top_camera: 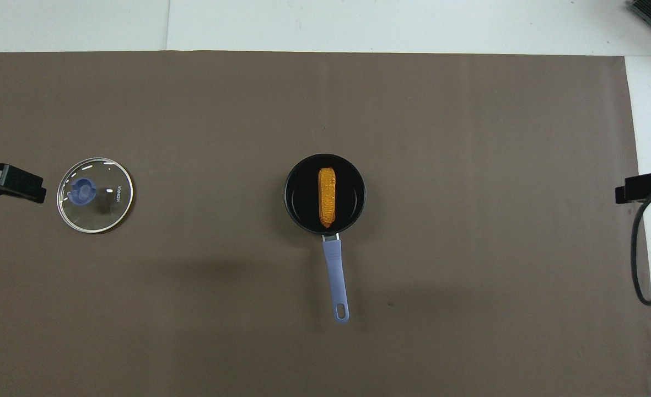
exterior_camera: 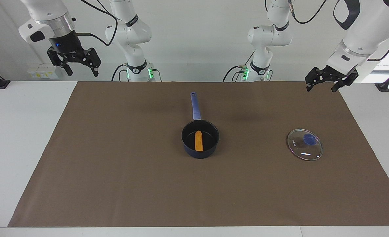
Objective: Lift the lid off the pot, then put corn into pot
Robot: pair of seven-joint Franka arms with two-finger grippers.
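The dark navy pot [exterior_camera: 214, 144] [top_camera: 294, 207] stands in the middle of the brown mat, its blue-purple handle [exterior_camera: 195, 105] [top_camera: 337, 278] pointing toward the robots. The orange corn [exterior_camera: 198, 141] [top_camera: 327, 197] lies inside the pot. The glass lid [exterior_camera: 304, 144] [top_camera: 95, 194] with its blue knob lies flat on the mat toward the left arm's end. My left gripper [exterior_camera: 322, 85] is open and empty, raised over the mat's edge at that end. My right gripper [exterior_camera: 79, 68] is open and empty, raised high over the right arm's end.
The brown mat [exterior_camera: 115, 171] [top_camera: 468, 138] covers most of the white table [exterior_camera: 19, 131]. A black cable [top_camera: 636, 259] hangs from the right arm over the mat's edge. Both arm bases [exterior_camera: 136, 70] stand along the robots' side.
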